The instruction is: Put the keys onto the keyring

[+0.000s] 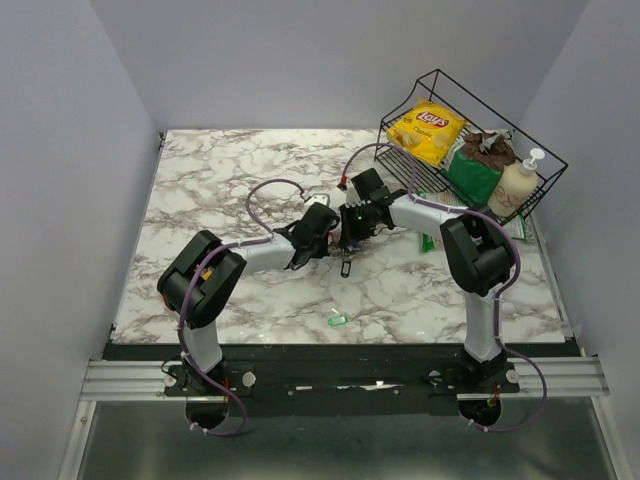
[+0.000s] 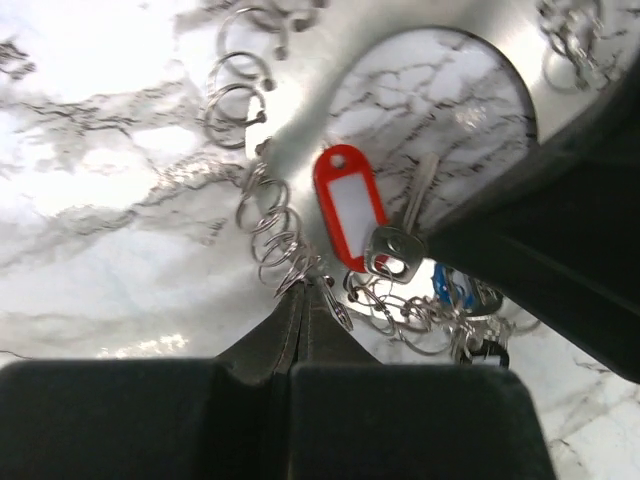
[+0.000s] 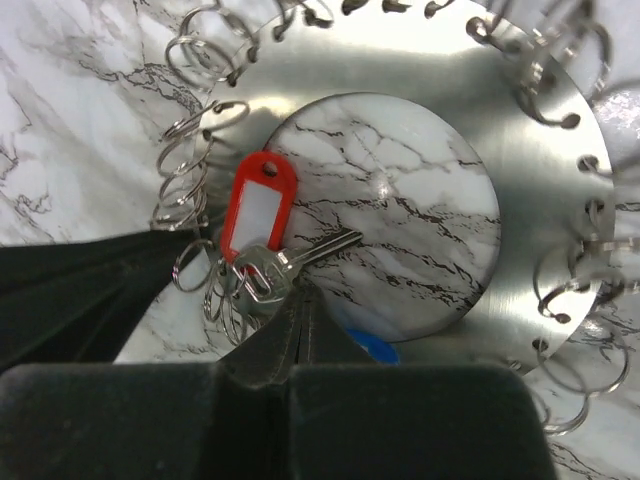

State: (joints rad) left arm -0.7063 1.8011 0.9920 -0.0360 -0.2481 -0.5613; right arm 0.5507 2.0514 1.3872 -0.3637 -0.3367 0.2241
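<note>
Left fingers [image 2: 280, 340] pressed together, tips at keyring [image 2: 300, 130] split rings, likely steadying; whether ring pinched unclear. Right fingers [image 3: 270, 345] pressed together beside silver key [image 3: 265, 270], red tag [image 3: 255, 210]. Green key [image 1: 337, 319] tag apart on surface [image 1: 200, 190], unthreaded.

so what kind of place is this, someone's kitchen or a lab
Probably a robot test cell, not a kitchen: plain grey walls box in a marble-patterned table, two arms are bolted to a metal rail at its near edge, and a wire basket holds a crisp bag.
</note>
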